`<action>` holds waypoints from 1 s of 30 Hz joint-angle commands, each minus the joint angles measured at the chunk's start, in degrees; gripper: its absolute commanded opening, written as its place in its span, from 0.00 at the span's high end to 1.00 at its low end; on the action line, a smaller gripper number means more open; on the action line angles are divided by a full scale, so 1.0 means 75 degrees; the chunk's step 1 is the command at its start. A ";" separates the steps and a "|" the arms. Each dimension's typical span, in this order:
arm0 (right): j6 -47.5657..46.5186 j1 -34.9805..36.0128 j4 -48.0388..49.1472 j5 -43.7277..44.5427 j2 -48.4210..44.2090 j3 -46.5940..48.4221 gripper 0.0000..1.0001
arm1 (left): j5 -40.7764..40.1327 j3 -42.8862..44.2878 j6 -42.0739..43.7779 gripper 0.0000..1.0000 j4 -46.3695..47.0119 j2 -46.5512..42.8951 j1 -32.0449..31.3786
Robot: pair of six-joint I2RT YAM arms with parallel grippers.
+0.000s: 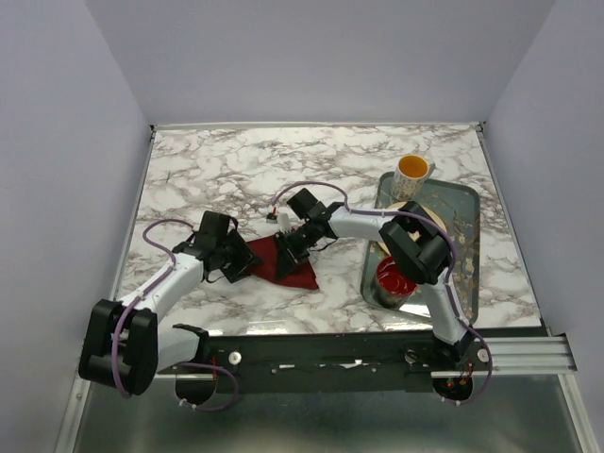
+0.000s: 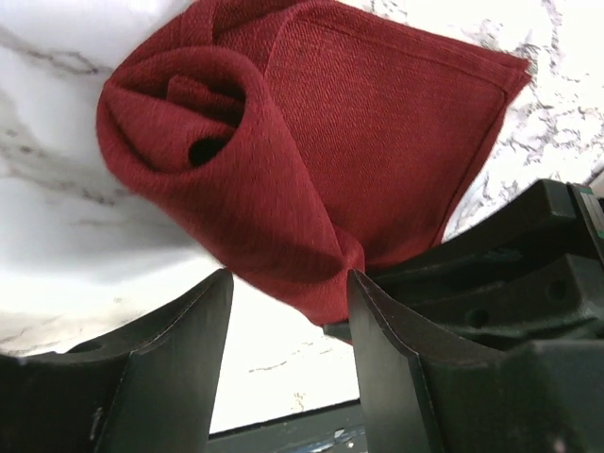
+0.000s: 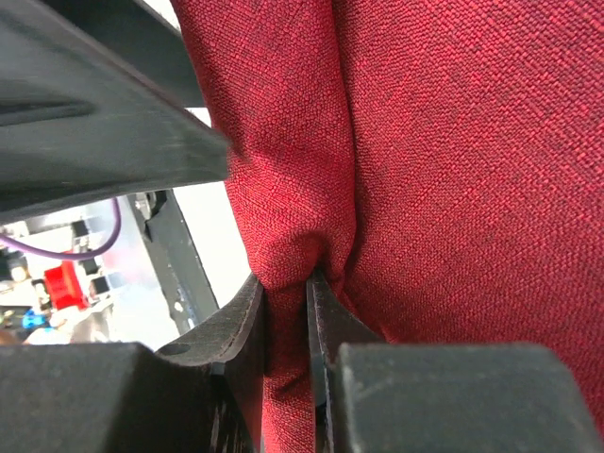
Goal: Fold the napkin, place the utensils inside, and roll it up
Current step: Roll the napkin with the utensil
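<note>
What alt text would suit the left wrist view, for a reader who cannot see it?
A dark red napkin, partly rolled up, lies on a white marble table, the roll's open end facing the camera. Below, the left gripper stands open, the roll's lower tip between its black fingers.

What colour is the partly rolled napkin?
The napkin is plain dark red, no pattern; best seen in the left wrist view.

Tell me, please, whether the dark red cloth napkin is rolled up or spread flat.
Partly rolled: the dark red cloth napkin curls into a spiral at one side, while the rest lies flat.
</note>
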 commanded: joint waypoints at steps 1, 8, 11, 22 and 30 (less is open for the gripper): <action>-0.0036 -0.0065 -0.0135 0.0197 0.0593 0.0051 0.87 | 0.0262 -0.0163 -0.0128 0.39 0.0543 0.0444 -0.0044; -0.0012 -0.0077 -0.0123 -0.0037 0.0594 0.0063 0.86 | 0.0075 -0.0280 -0.0094 0.38 0.1012 0.0888 -0.0045; -0.0059 -0.0077 -0.0147 0.0066 0.0500 0.0051 0.81 | -0.0125 -0.0292 -0.0024 0.40 0.1071 0.1123 -0.0021; -0.0949 0.0262 -0.1797 0.3076 -0.0952 0.0590 0.47 | -0.0137 -0.0515 0.0001 0.55 0.1224 0.1581 0.0049; -0.1091 0.1398 -0.1952 0.5866 -0.1949 0.0520 0.40 | -0.0078 -0.0398 -0.0012 0.58 0.1072 0.1476 0.0049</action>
